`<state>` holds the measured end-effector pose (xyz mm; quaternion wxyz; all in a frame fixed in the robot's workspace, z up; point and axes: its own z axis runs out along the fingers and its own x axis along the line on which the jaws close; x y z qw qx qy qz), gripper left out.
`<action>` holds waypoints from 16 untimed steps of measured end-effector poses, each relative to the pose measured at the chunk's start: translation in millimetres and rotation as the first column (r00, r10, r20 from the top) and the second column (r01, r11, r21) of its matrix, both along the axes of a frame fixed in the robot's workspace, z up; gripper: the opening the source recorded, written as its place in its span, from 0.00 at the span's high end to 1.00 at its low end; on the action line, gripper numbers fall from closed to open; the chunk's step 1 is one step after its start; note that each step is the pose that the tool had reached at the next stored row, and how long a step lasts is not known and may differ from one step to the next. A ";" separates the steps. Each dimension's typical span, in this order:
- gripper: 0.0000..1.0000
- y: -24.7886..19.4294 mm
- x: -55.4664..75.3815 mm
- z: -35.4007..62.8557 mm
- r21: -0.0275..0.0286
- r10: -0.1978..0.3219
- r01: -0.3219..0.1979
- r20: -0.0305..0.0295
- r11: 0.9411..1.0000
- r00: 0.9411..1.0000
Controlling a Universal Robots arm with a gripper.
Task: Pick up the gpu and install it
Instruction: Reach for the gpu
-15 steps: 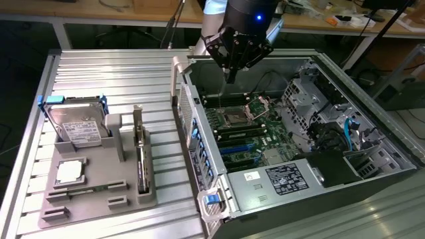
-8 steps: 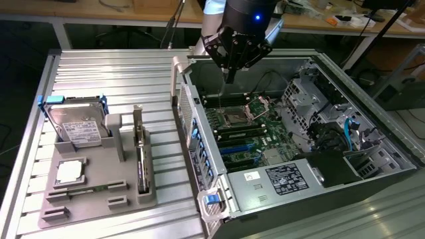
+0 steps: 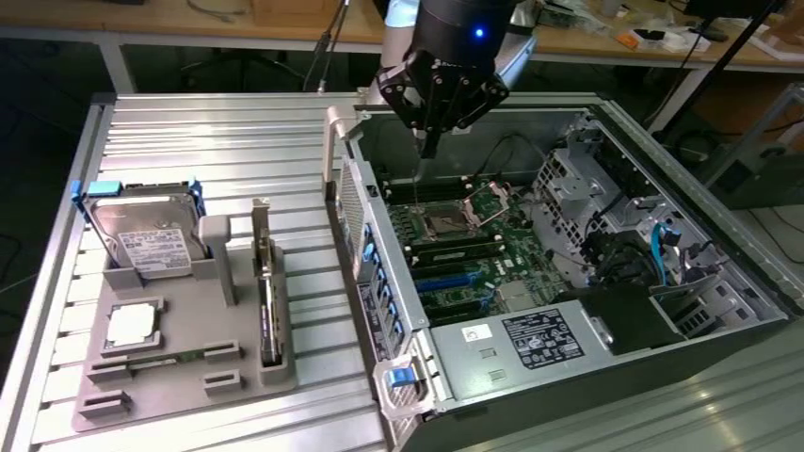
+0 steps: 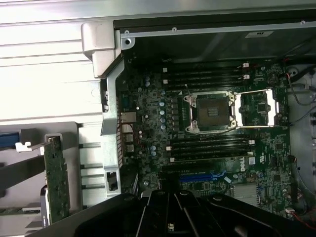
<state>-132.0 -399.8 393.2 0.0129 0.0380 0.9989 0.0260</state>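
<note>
In the exterior view, the table point(image 3: 214, 141) was a pale metal surface with long parallel ribs, matte and a little shiny on the ridges. The room behind was dim. On the table, toward the exterior view's left, lay a grey plastic holder point(image 3: 188, 377) with slots. A silver hard drive point(image 3: 145, 235) with a white label leaned in it. The gpu point(image 3: 264, 282) stood on its edge in a slot of the same holder – a thin flat card, well apart from the tool. Toward the exterior view's right, an open computer case point(image 3: 666, 160) of grey sheet metal showed a green motherboard point(image 3: 465, 254). The black tool point(image 3: 430, 141) hung over the rear part of the case, its fingers pressed together, and it held nothing.

In the wrist view, the motherboard point(image 4: 217, 148) was dark green, with a square metal processor socket point(image 4: 210, 111) between rows of black memory slots. The gpu point(image 4: 57, 177) was outside the case wall, green and speckled with small parts, with a silver bracket at one end. The ribbed table point(image 4: 44, 64) looked bright beside it. The tool point(image 4: 170, 212) was a dark shape above the board – closed and empty.
</note>
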 end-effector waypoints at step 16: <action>0.89 0.0 -9.2 -0.1 0.000 0.000 0.000 0.000 1.000 1.000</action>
